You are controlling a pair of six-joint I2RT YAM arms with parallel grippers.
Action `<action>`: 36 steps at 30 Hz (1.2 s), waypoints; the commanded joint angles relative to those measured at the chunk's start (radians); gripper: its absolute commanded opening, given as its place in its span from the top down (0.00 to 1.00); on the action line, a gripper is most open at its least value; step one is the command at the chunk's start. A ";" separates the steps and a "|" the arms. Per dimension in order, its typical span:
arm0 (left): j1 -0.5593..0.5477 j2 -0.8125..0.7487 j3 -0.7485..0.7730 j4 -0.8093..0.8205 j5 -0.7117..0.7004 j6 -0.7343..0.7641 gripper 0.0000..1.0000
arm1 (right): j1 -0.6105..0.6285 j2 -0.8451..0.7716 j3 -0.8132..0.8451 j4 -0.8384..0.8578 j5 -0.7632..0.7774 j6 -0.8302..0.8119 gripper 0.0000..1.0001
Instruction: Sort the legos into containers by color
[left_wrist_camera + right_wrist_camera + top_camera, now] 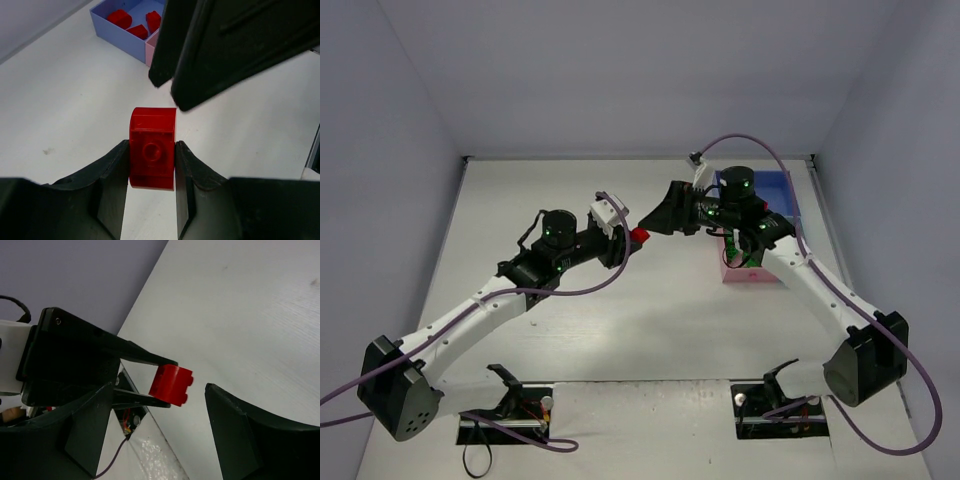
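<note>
My left gripper is shut on a red lego brick and holds it above the table, mid-air. In the left wrist view the brick is clamped between both fingers. My right gripper is open and faces the brick from the right, its tips just short of it. In the right wrist view the brick sits ahead of the gap between my open right fingers. The blue container holds three red bricks. The pink container adjoins it.
The joined containers stand at the back right, the blue one partly under the right arm. Grey walls close the table on the left, back and right. Two arm bases and purple cables sit at the near edge.
</note>
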 commanded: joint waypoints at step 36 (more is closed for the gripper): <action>-0.033 -0.039 0.006 0.049 -0.271 -0.093 0.22 | -0.068 0.117 0.038 0.069 0.172 -0.112 1.00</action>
